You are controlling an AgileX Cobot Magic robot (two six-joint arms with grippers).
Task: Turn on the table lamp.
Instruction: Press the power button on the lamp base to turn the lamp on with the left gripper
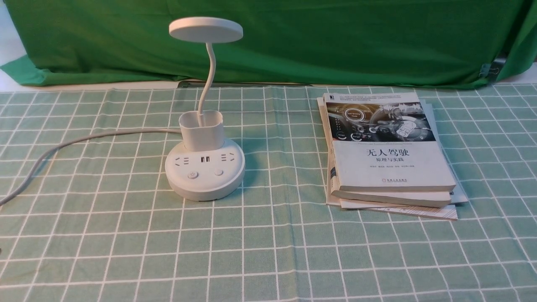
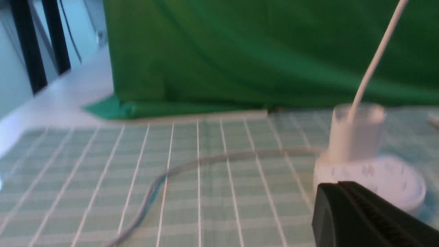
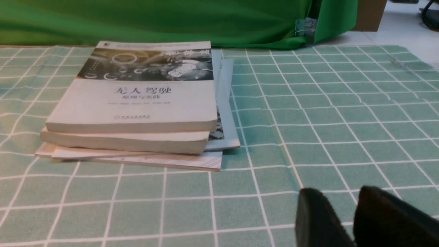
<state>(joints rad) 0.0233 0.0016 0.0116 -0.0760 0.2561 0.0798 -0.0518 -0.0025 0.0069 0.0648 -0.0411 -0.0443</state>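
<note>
The white table lamp (image 1: 204, 174) stands left of centre on the checked cloth, its disc head (image 1: 205, 29) unlit on the curved gooseneck above the cup holder (image 1: 201, 130). Two round buttons (image 1: 192, 175) sit at the front of the base, below the sockets. Neither gripper shows in the front view. In the left wrist view, my left gripper (image 2: 337, 184) has its black fingers pressed together, empty, just in front of the blurred lamp base (image 2: 387, 175). My right gripper (image 3: 339, 195) hovers over bare cloth with a narrow gap between its fingertips, holding nothing.
A stack of books (image 1: 390, 151) lies right of the lamp, seen also as the books (image 3: 137, 99) ahead of the right gripper. The lamp's grey cable (image 1: 84, 138) runs off to the left across the cloth. A green backdrop (image 1: 335, 42) hangs along the far edge.
</note>
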